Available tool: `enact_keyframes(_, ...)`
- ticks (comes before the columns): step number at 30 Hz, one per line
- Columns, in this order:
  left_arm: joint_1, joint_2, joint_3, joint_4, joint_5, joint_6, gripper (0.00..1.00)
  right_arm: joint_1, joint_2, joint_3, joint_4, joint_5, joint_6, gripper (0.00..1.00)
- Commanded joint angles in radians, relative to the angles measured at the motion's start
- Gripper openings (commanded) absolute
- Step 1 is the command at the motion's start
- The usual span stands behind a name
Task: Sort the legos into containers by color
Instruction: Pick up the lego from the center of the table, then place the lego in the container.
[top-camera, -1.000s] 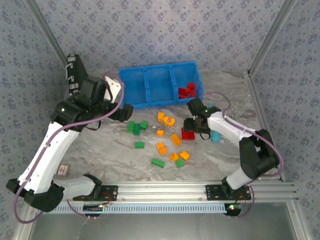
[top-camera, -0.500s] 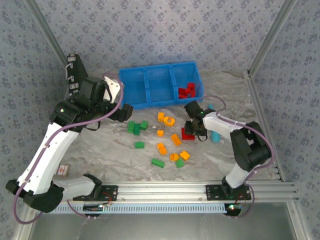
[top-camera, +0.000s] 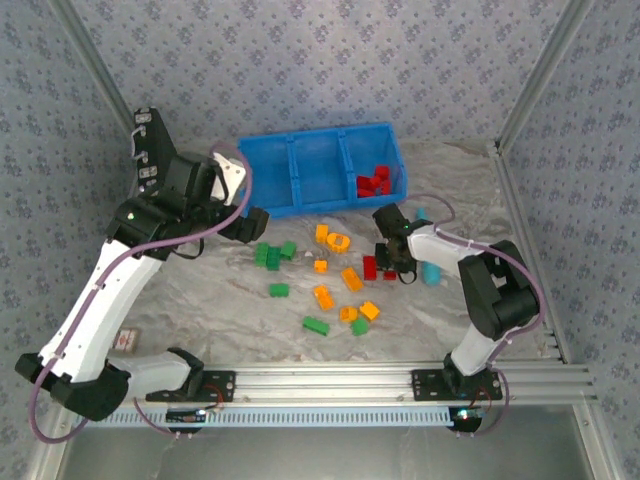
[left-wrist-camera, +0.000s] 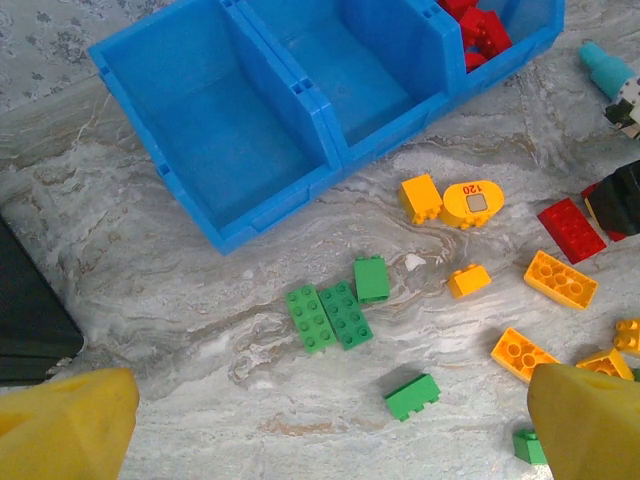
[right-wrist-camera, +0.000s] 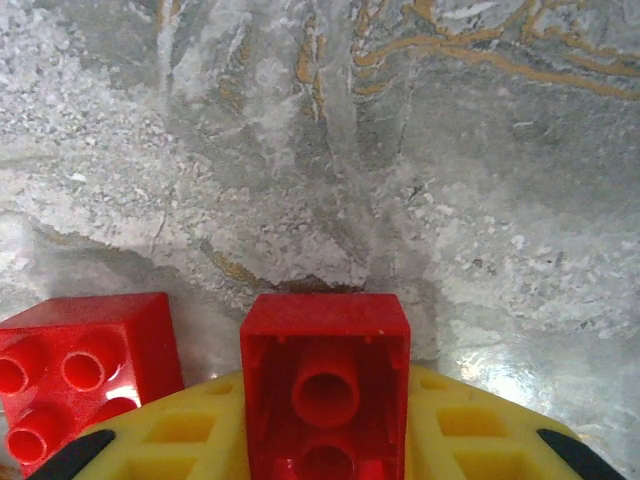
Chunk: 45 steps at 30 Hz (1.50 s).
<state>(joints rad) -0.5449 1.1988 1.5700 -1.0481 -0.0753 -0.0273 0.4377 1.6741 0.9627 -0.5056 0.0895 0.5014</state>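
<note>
**Right claw (top-camera: 392, 260) has closed since the earlier frame, and its arm has folded in toward the red bricks.**

The right claw is clenched on a red brick (right-wrist-camera: 325, 380), gripped between the yellow fingers with its hollow underside facing the wrist camera. A second red brick (right-wrist-camera: 85, 370) lies just beside it on the worktop (top-camera: 250, 320). The left claw (left-wrist-camera: 325, 425) hangs released above the green and orange-yellow bricks (top-camera: 320, 295). The step in hand is the pick of a red brick. The next move probably calls for a lift clear of the neighbouring brick, then a carry to the right-hand compartment (top-camera: 375, 182) of the blue bin (top-camera: 310, 204), where other red bricks lie.
</note>
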Motion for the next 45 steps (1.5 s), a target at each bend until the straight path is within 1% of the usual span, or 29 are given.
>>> enact_keyframes(1,0.003,-0.003,0.044,-0.009,-0.011,-0.011,1.00,-0.019,-0.035,0.051,-0.087,0.009,-0.035,0.29)
enact_keyframes(5,0.004,0.000,0.047,-0.007,-0.022,-0.007,1.00,-0.031,-0.047,0.197,-0.156,0.018,-0.092,0.29)
enact_keyframes(9,0.004,0.013,0.053,-0.007,-0.030,0.006,1.00,-0.043,0.000,0.372,-0.174,0.022,-0.152,0.28)
enact_keyframes(12,0.005,0.016,0.046,0.017,-0.040,0.016,1.00,-0.061,0.070,0.496,-0.173,0.058,-0.193,0.28)
enact_keyframes(14,0.006,0.026,0.037,0.026,-0.061,0.021,1.00,-0.084,0.122,0.563,-0.139,0.060,-0.204,0.29)
enact_keyframes(17,0.010,0.039,0.031,0.021,-0.064,0.020,1.00,-0.109,0.207,0.645,-0.073,0.042,-0.217,0.29)
enact_keyframes(20,0.014,0.042,0.025,0.030,-0.072,0.020,1.00,-0.124,0.303,0.750,-0.051,0.028,-0.231,0.28)
enact_keyframes(23,0.029,0.056,0.027,0.027,-0.096,0.021,1.00,-0.134,0.394,0.852,-0.041,0.011,-0.233,0.28)
enact_keyframes(29,0.056,0.097,0.044,0.031,-0.077,0.029,1.00,-0.138,0.536,1.015,-0.054,-0.045,-0.227,0.31)
enact_keyframes(33,0.059,0.114,0.058,0.027,-0.065,0.034,1.00,-0.136,0.577,1.057,-0.059,-0.065,-0.228,0.38)
enact_keyframes(38,0.059,0.111,0.061,0.022,-0.063,0.033,1.00,-0.137,0.569,1.057,-0.069,-0.066,-0.228,0.48)
enact_keyframes(41,0.059,0.099,0.059,0.022,-0.062,0.033,1.00,-0.133,0.524,1.024,-0.068,-0.065,-0.233,0.51)
enact_keyframes(45,0.059,0.076,0.049,0.026,-0.049,0.026,1.00,-0.119,0.422,0.932,-0.072,-0.057,-0.236,0.52)
